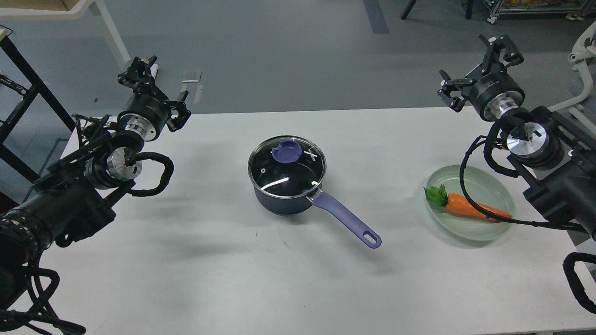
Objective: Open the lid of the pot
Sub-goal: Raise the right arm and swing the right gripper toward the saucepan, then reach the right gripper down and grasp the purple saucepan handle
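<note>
The dark navy pot [279,204] stands in the middle of the white table [209,279]. Its long lavender handle [347,218] points toward the front right. The glass lid [291,174] sits flat on the pot, with its lavender knob [286,151] on top. My left gripper [160,90] hovers over the table's back left edge, open and empty, well left of the pot. Off the table's back right corner, my right gripper [472,65] is raised, also open and empty, and far from the lid.
A pale green glass plate [465,235] lies on the right of the table under my right arm, holding a toy carrot [465,207] with green leaves. A black cable from the right arm hangs across the plate. Grey floor lies beyond the far edge.
</note>
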